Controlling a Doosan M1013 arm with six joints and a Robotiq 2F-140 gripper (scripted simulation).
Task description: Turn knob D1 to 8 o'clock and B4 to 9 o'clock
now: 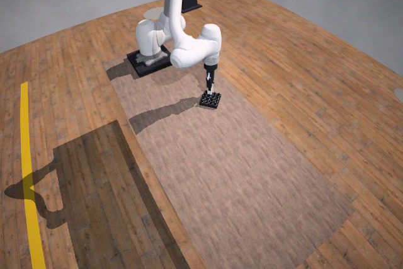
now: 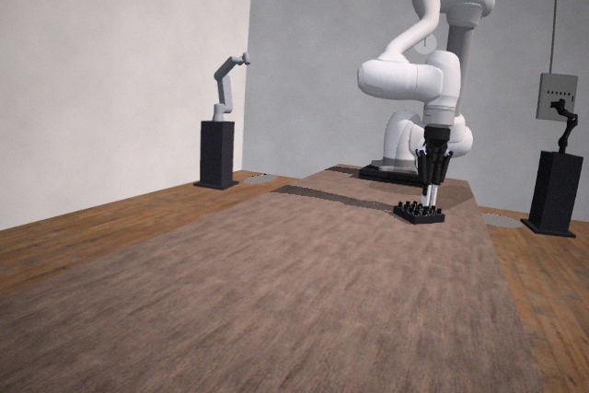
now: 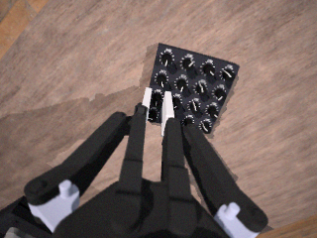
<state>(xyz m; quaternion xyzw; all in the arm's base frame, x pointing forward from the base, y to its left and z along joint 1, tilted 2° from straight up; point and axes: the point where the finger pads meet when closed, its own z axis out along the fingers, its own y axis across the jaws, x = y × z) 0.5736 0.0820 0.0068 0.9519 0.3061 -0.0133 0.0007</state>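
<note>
Above one corner area of the knob box (image 1: 210, 99) (image 2: 419, 217) (image 3: 192, 86), the gripper (image 1: 210, 91) (image 2: 429, 202) (image 3: 157, 98) points down — white fingertips narrowly apart, a knob's grip between them not discernible. Box rests on the table (image 1: 240, 174) (image 2: 266, 294) (image 3: 267, 99) — knobs upward, near the arm's base (image 1: 141, 73) (image 2: 368, 173).

We see the black knob box (image 1: 210, 100) (image 2: 429, 220) (image 3: 194, 89), studded with white-marked knobs, sitting flat on the bench, upper centre of the wrist view.
</note>
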